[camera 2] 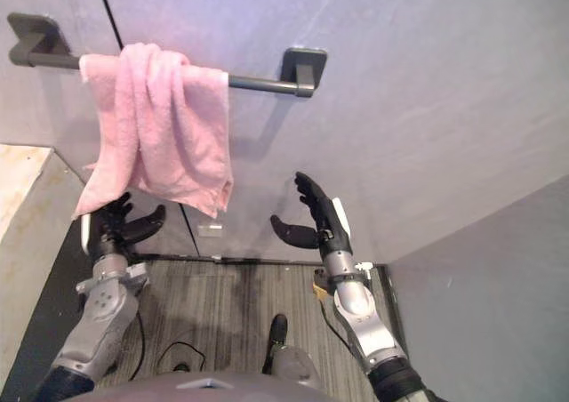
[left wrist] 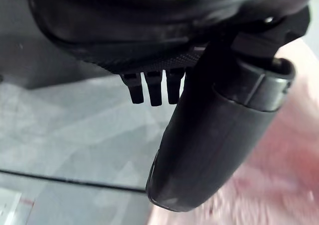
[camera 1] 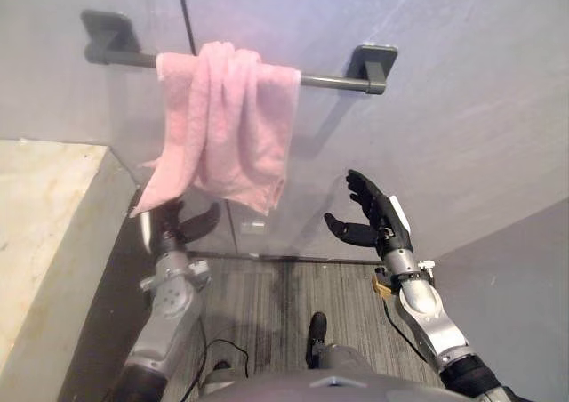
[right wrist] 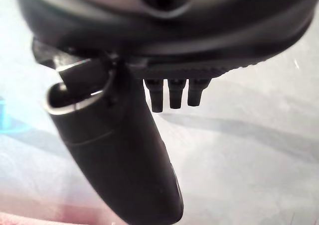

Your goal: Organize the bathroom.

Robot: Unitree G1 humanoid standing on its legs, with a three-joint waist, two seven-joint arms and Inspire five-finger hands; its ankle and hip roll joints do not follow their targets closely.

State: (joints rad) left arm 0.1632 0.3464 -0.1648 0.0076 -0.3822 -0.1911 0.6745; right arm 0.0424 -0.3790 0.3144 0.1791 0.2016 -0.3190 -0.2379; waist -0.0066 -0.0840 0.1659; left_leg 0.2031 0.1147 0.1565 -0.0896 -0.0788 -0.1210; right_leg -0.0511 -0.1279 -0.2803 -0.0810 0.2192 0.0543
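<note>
Found pink towel [camera 1: 222,126] bunched over the middle of the wall rail [camera 1: 333,82], left hand [camera 1: 178,227] seemingly empty below its hem, right hand [camera 1: 369,215] spread, holding nothing; best drawn evenly along rail.

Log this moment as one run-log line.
towel: pink towel draped bunched over wall bar | left hand open beneath its lower corner | right hand open, apart from towel

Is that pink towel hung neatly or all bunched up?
Bunched: the pink towel drapes over the bar in crumpled folds, its bottom edge uneven.
</note>
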